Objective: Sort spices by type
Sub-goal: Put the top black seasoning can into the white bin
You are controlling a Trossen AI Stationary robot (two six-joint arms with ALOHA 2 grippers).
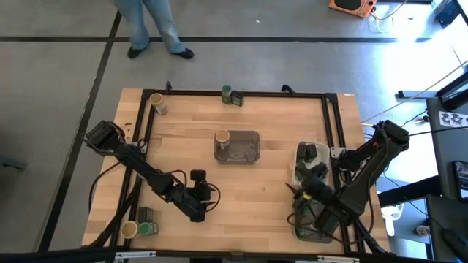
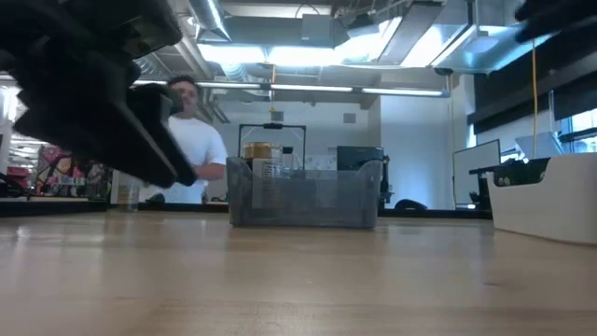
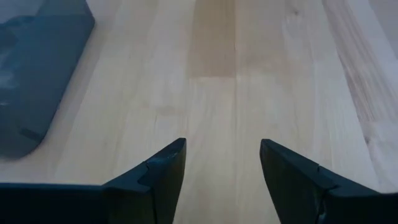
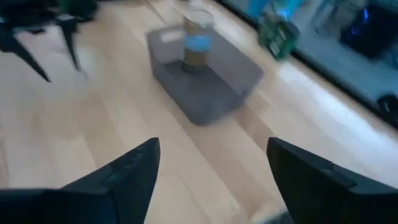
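A: Two arms, high view. Left gripper (image 1: 199, 191) at 7 o'clock of the grey tray (image 1: 245, 155); right gripper (image 1: 307, 191) at 4 o'clock, beside the white tray (image 1: 298, 162) holding dark tins (image 1: 310, 153).

B: Spices elsewhere?

A: One tan-lid jar (image 1: 222, 136) in the grey tray. Another (image 1: 156, 101) at 11 o'clock, green-lid jar (image 1: 227, 93) at 12, a mixed cluster (image 1: 140, 226) at 7.

B: Low view?

A: Jar stands upright in the tray; a person (image 2: 191, 140) behind.

B: Wrist views?

A: Left fingers (image 3: 155, 177) parted over bare wood, nothing between. Right fingers (image 4: 127, 171) spread wide, empty.

B: Step?

A: Likely between picks. Next calls for reaching a stray jar.
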